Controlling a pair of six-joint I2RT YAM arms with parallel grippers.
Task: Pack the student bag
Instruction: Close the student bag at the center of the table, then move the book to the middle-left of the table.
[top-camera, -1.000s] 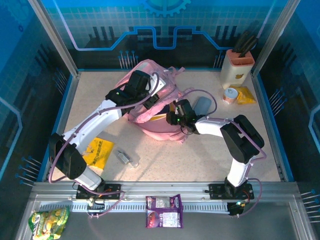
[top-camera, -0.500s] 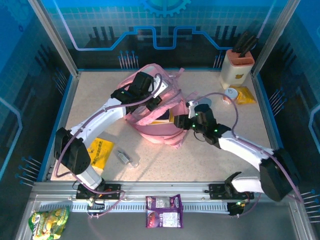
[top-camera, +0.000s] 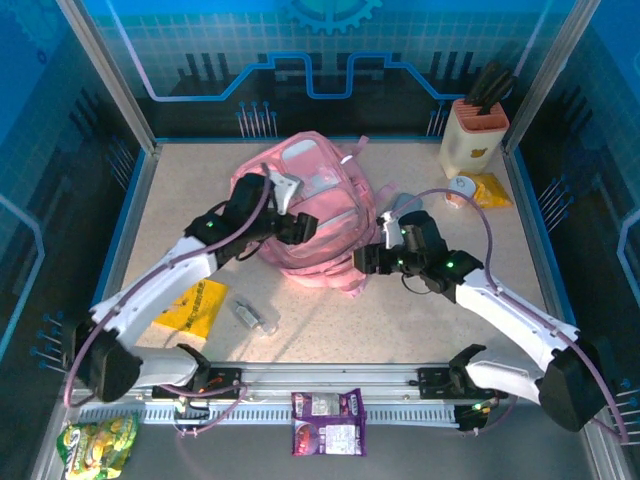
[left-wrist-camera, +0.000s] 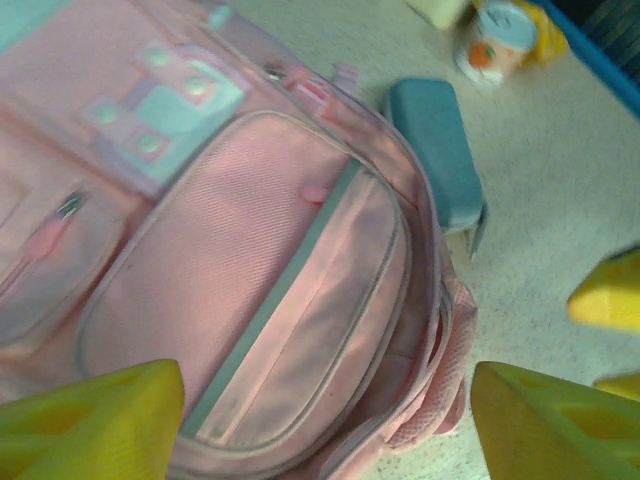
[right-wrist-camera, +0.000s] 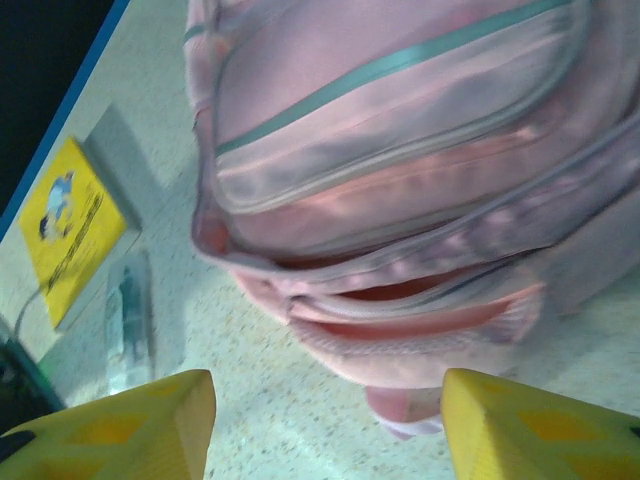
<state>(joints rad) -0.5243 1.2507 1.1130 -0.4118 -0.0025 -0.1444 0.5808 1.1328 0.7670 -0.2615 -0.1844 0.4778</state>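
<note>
Jaws stand apart on both arms, gripping nothing. Your left gripper (left-wrist-camera: 330, 425) hovers above the student bag (left-wrist-camera: 250, 280); your right gripper (right-wrist-camera: 325, 425) faces its lower edge. Print on the yellow packet (right-wrist-camera: 65, 235) beside those jaws is too blurred to read.

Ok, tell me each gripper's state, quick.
Left gripper: open, holding nothing, over the bag.
Right gripper: open, holding nothing, facing the bag.

overhead; both wrists close, seemingly over bag (left-wrist-camera: 250, 270)
</note>
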